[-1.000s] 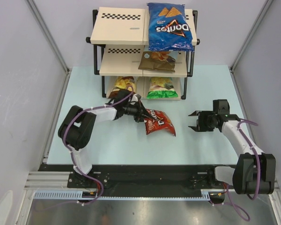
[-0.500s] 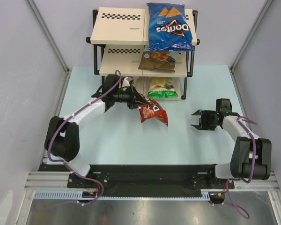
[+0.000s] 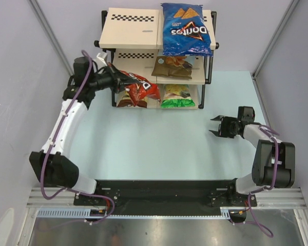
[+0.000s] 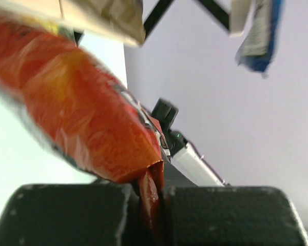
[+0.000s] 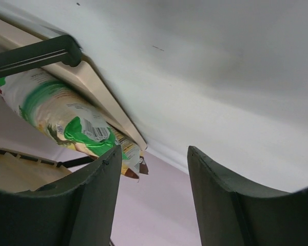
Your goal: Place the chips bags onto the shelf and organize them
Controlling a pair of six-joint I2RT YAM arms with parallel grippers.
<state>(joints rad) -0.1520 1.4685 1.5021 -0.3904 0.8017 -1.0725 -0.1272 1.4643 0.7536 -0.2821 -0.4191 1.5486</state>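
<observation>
Left fingers (image 3: 111, 78) pinch the glossy red chips bag (image 3: 139, 88) — it stretches rightward, before the black-framed beige shelf (image 3: 131, 28); right fingers (image 5: 90, 200) spread.

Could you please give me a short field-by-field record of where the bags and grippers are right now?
left gripper: shut on the red Doritos bag, raised at the shelf front left
right gripper: open, empty, over the table at right
top tier: blue Doritos bag, right side
middle tier: pale blue-and-brown bag, right side
bottom tier: green-white bag right; small dark bag left, partly hidden
</observation>
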